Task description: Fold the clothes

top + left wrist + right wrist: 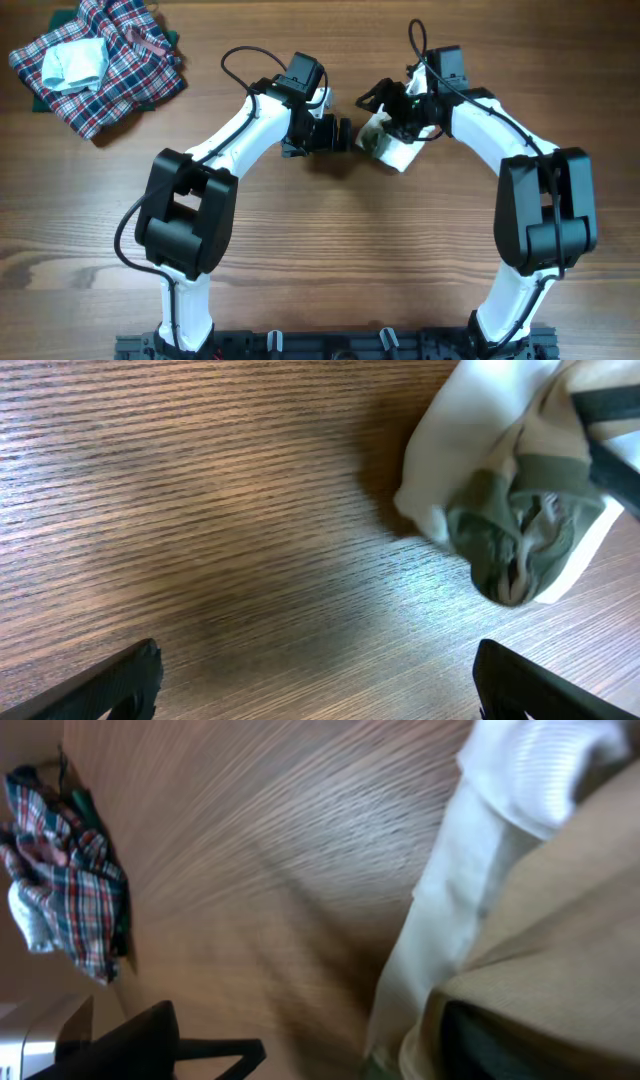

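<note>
The clothes (392, 143) lie bunched on the wooden table between the two arms: a small white garment with tan parts and a green print. In the left wrist view the clothes (500, 480) sit at the upper right, ahead of my left gripper (325, 682). That gripper is open, with only bare wood between its fingers (125, 680). My left gripper (345, 135) hovers just left of the garment. My right gripper (388, 115) is over the garment with its jaws wide apart. Tan and white cloth (520, 920) lies against its right finger (490, 1045); the left finger (130, 1045) is free.
A red-blue-white plaid heap (110, 65) with a pale blue-white folded piece (75, 62) on it lies at the table's far left corner, also visible as the plaid heap (70, 880) in the right wrist view. Both arm bases stand at the near edge.
</note>
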Robot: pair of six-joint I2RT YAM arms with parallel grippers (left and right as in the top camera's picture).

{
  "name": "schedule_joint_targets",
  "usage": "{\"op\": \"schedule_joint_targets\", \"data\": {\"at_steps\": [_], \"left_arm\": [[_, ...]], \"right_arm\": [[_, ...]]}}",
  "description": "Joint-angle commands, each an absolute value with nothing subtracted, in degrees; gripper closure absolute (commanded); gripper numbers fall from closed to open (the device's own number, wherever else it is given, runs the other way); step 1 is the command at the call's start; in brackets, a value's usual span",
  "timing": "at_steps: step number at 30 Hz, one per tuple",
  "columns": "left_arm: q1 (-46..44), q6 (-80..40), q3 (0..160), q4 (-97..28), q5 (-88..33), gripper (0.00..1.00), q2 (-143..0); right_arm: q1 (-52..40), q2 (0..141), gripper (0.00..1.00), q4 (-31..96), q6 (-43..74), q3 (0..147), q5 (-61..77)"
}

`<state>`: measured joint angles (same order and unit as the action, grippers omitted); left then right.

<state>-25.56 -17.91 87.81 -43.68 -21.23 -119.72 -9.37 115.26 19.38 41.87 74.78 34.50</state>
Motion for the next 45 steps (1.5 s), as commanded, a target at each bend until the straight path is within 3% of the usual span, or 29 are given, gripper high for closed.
{"op": "schedule_joint_targets", "data": {"at_steps": [1,6,10,16,22,23,25,30,34,45], "left_arm": [[-25.6,-18.2,88.1,-43.7,-20.9,0.00,-118.2],[-25.6,-18.2,88.1,-43.7,-20.9,0.00,-118.2],[-25.6,-18.2,88.1,-43.8,-20.4,0.00,-118.2],[-25.0,-18.5,88.1,-46.6,-9.5,0.00,-118.2],[-20.9,-18.5,88.1,-48.9,-8.0,0.00,-118.2],[-20.0,-18.5,88.1,-48.9,-8.0,0.00,-118.2],[-18.3,-18.5,88.1,-48.9,-8.0,0.00,-118.2],[-16.2,-18.4,88.1,-50.3,-8.1,0.00,-118.2],[-16.2,-18.4,88.1,-51.1,-8.1,0.00,-118.2],[-16.3,-18.4,88.1,-50.5,-8.1,0.00,-118.2]], "right_arm": [[-9.7,113.6,0.07,19.0,39.7,75.8,35.6],[-9.7,109.0,0.01,22.0,40.6,75.8,31.9],[-9.7,107.7,0.00,27.4,40.6,75.8,25.6],[-8.8,106.4,0.00,26.1,41.0,75.8,25.6],[-6.3,103.8,0.03,27.3,42.0,75.8,27.1],[-6.3,103.8,0.07,27.7,42.0,75.7,27.9],[-6.5,103.8,0.38,29.6,42.2,75.7,28.7],[-6.2,103.8,0.91,38.5,42.0,75.6,23.8],[-6.2,103.8,0.94,41.5,41.7,74.3,19.0],[-6.6,106.8,0.94,34.6,40.7,71.4,22.2]]}}
